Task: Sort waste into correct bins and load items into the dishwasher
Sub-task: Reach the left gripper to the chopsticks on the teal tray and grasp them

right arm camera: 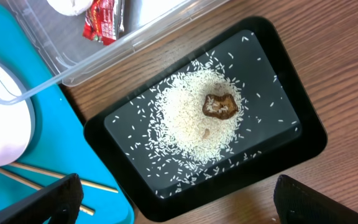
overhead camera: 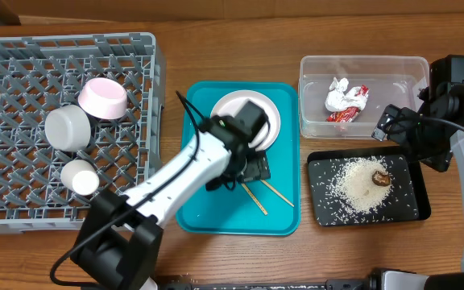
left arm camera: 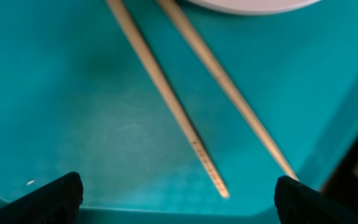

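Observation:
Two wooden chopsticks (overhead camera: 267, 196) lie on the teal tray (overhead camera: 208, 213) below a white plate (overhead camera: 248, 121). My left gripper (overhead camera: 252, 167) hovers open and empty just above the chopsticks (left arm camera: 166, 93); the plate's edge (left arm camera: 253, 5) shows at the top of the left wrist view. The clear tub (overhead camera: 361, 68) holds the white tissue (overhead camera: 338, 93) and red-and-white wrapper (overhead camera: 353, 110). The black tray (overhead camera: 322, 211) holds rice (overhead camera: 357, 187) and a brown lump (overhead camera: 381, 178). My right gripper (overhead camera: 399, 129) is open and empty above the black tray (right arm camera: 303, 143).
The grey dish rack (overhead camera: 22, 72) at the left holds a pinkish-white bowl (overhead camera: 103, 98), a white bowl (overhead camera: 67, 127) and a small cup (overhead camera: 80, 177). Bare wooden table lies between the trays and along the front edge.

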### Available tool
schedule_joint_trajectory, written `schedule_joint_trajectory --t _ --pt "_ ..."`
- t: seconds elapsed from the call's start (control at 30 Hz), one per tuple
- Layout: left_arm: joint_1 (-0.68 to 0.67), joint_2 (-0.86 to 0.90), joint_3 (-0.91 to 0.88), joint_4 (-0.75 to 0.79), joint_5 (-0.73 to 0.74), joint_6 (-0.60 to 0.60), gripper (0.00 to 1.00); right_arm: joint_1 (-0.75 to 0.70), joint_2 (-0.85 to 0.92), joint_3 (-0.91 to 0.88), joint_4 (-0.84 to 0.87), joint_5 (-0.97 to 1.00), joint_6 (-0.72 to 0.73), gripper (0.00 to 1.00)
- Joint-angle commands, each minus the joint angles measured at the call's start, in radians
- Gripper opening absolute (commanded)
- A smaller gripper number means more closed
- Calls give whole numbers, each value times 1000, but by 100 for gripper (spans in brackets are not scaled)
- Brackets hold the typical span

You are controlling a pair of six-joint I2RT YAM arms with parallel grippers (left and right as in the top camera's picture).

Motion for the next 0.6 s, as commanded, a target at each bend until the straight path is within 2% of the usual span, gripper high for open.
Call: schedule_joint_trajectory --t 0.0,0.17,0.4,0.5,0.57 --pt "-22 -2 -105 79 -93 -58 99 -4 -6 9 -2 -5 -2 100" --pt "-20 -2 -178 143 -152 -59 93 -4 -6 9 -2 -5 -2 100" --pt "-21 -2 -190 144 -174 -59 89 -4 -6 9 -2 -5 -2 100" --pt "-21 -2 -190 180 -119 -57 94 -4 -6 9 -2 -5 -2 100" --pt "-21 -2 -190 205 -70 -58 94 -4 -6 9 -2 -5 -2 100"
